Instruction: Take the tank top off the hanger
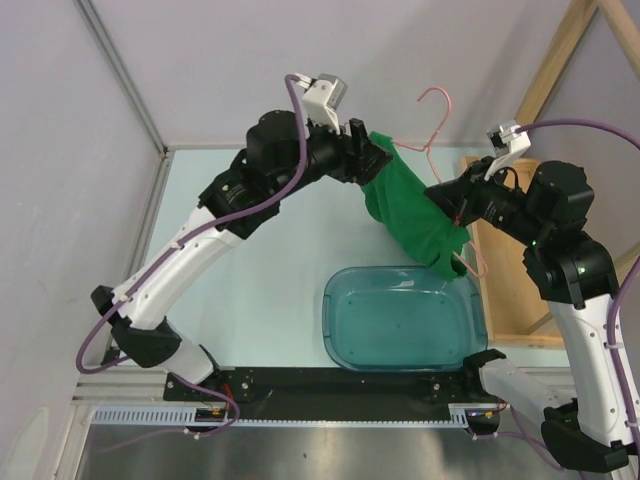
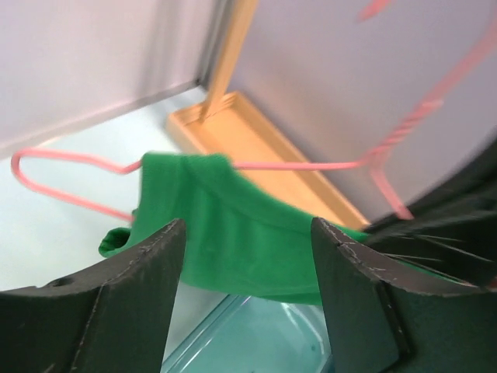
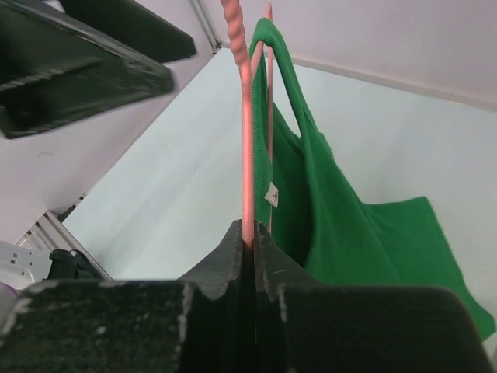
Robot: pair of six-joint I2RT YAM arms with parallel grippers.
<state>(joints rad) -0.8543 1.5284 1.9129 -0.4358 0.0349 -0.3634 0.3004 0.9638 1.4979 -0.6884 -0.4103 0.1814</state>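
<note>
Tabletop (image 1: pixel 260 280) is pale mint, walls (image 1: pixel 200 70) lilac, tank top (image 1: pixel 410 215) hanging above.

A: Where's the tank top (image 1: pixel 405 205)?
B: Bright green, hanging slantwise right of centre, one strap threaded on the hanger (image 1: pixel 438 110).
A: And that?
B: Thin pink wire, its hook near the top edge.

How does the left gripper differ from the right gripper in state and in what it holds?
The left gripper has its jaws apart, while the right gripper is shut. The right gripper clamps the wire of the pink hanger; the left gripper holds nothing yet, but has the green tank top between its jaws. Seen from above, the left gripper meets the garment from the left, the right gripper from the right. Both have black fingers.
</note>
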